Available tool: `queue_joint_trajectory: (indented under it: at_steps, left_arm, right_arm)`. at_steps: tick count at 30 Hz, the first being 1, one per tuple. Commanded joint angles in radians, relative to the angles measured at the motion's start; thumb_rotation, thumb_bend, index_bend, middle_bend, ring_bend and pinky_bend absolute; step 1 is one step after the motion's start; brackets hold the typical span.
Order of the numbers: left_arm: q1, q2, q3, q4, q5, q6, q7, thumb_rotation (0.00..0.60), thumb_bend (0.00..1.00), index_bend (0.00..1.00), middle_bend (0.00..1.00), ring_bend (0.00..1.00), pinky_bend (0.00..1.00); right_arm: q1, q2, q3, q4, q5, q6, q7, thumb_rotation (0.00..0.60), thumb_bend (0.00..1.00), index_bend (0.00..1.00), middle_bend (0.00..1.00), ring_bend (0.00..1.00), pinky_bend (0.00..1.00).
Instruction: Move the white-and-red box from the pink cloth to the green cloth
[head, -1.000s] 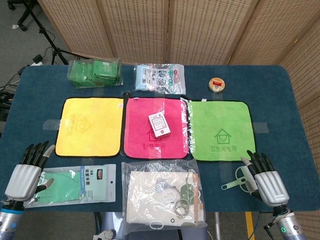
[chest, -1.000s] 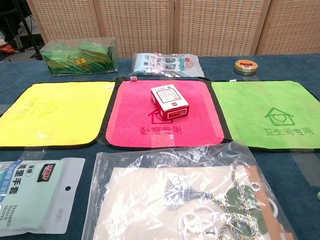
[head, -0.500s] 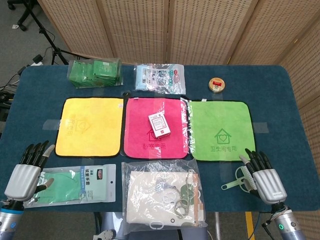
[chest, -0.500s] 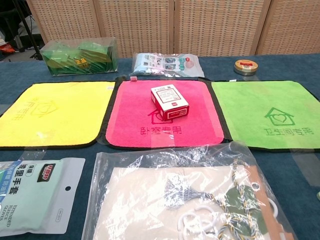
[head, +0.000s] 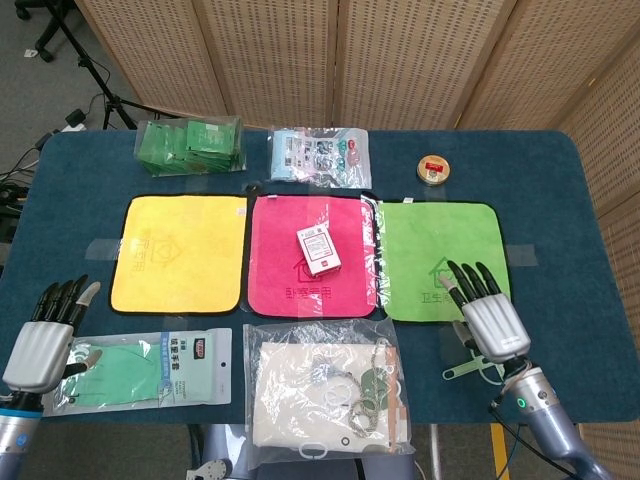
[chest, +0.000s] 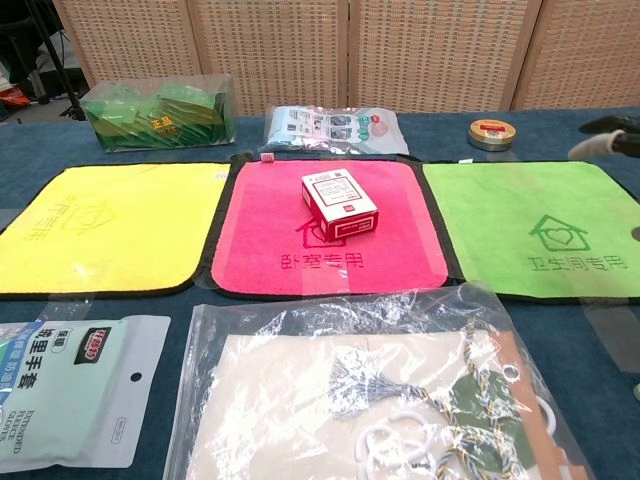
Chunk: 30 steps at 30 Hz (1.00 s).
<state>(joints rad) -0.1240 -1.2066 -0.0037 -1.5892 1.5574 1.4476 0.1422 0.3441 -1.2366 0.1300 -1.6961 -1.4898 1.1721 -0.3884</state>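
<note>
The white-and-red box (head: 318, 250) (chest: 339, 203) lies flat near the middle of the pink cloth (head: 283, 285) (chest: 271, 256). To its right is the green cloth (head: 440, 240) (chest: 540, 205), bare. My right hand (head: 482, 307) hovers open over the green cloth's near right corner, fingers spread and pointing away from me; only its fingertips (chest: 608, 135) enter the chest view at the right edge. My left hand (head: 45, 333) is open at the near left, beside the yellow cloth (head: 180, 250), holding nothing.
A glove pack (head: 145, 368) and a clear bag of rings and cord (head: 325, 385) lie along the near edge. A green-handled tool (head: 470, 362) lies near my right hand. At the back stand a green packet box (head: 190, 145), a blue-white bag (head: 318, 155) and a round tin (head: 434, 169).
My right hand has lifted and moved forward and left, from the near right edge to over the green cloth's near corner. The left hand has shifted slightly forward and left. The box has not moved.
</note>
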Motion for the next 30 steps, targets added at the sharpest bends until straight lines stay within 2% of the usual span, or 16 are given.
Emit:
queue_joint_trajectory:
  at_steps: [1, 4, 10, 13, 18, 21, 30]
  left_arm:
    - [-0.004, -0.001, -0.001, 0.004, -0.006, -0.008, -0.006, 0.600, 0.16, 0.00, 0.00, 0.00, 0.00]
    - [-0.007, -0.001, -0.002, 0.008, -0.010, -0.015, -0.017, 0.600, 0.16, 0.00, 0.00, 0.00, 0.00]
    - [-0.011, -0.001, -0.004, 0.016, -0.017, -0.023, -0.034, 0.600, 0.16, 0.00, 0.00, 0.00, 0.00]
    - [-0.013, 0.001, -0.005, 0.018, -0.019, -0.025, -0.043, 0.600, 0.16, 0.00, 0.00, 0.00, 0.00]
    - [-0.018, 0.000, -0.003, 0.024, -0.014, -0.030, -0.064, 0.600, 0.16, 0.00, 0.00, 0.00, 0.00]
    - [-0.022, -0.002, -0.001, 0.034, -0.014, -0.038, -0.077, 0.600, 0.16, 0.00, 0.00, 0.00, 0.00]
    - [-0.028, -0.008, 0.001, 0.048, -0.012, -0.045, -0.090, 0.600, 0.16, 0.00, 0.00, 0.00, 0.00]
  right_arm:
    - [0.085, -0.020, 0.065, -0.042, 0.081, -0.076, -0.117, 0.600, 0.47, 0.11, 0.00, 0.00, 0.00]
    - [0.133, -0.044, 0.090, -0.042, 0.114, -0.107, -0.192, 0.600, 0.48, 0.11, 0.00, 0.00, 0.00]
    - [0.238, -0.127, 0.130, -0.007, 0.177, -0.143, -0.356, 0.600, 0.67, 0.11, 0.00, 0.00, 0.00]
    - [0.282, -0.168, 0.144, 0.010, 0.202, -0.151, -0.419, 0.600, 0.72, 0.13, 0.02, 0.00, 0.00]
    - [0.394, -0.253, 0.164, 0.067, 0.223, -0.209, -0.535, 0.600, 0.72, 0.15, 0.04, 0.00, 0.00]
    - [0.454, -0.314, 0.173, 0.113, 0.277, -0.235, -0.605, 0.600, 0.72, 0.15, 0.04, 0.00, 0.00]
    - [0.562, -0.425, 0.170, 0.192, 0.387, -0.267, -0.681, 0.600, 0.72, 0.15, 0.04, 0.00, 0.00]
